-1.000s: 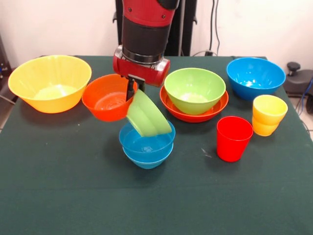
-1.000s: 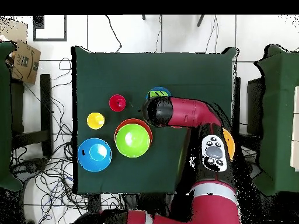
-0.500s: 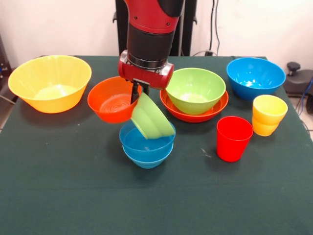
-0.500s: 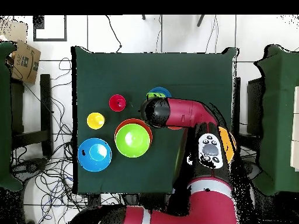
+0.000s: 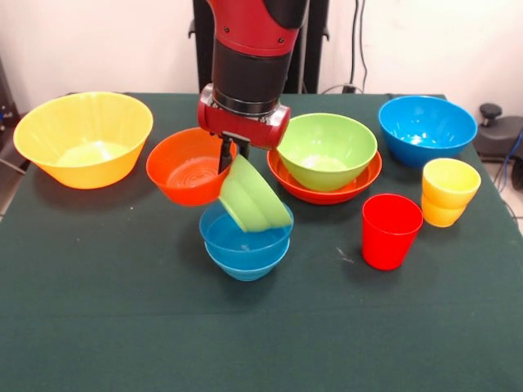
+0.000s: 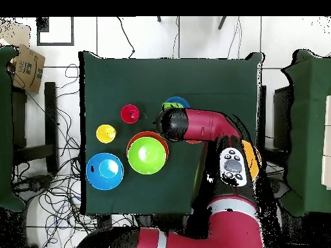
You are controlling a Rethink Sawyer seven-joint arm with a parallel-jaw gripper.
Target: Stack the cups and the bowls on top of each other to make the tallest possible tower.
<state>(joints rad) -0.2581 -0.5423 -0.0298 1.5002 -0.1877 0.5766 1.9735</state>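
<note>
Front view: beside the small blue bowl [image 5: 245,243], the yellow bowl [image 5: 83,137] sits empty and the orange bowl [image 5: 186,165] hangs from the gripper; a large green bowl [image 5: 325,150] nests in a red-orange one [image 5: 324,187]. The gripper [image 5: 227,157] apparently pinches a tilted small green bowl [image 5: 252,197], its lower edge inside the blue.

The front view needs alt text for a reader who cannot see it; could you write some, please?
A red and black robot arm's pincer grips a small green bowl by its rim, tilted over a small blue bowl on a dark green table. The pincer also holds an orange bowl. Around them sit yellow and blue bowls, a green bowl nested in a red-orange one, and red and yellow cups.
</note>
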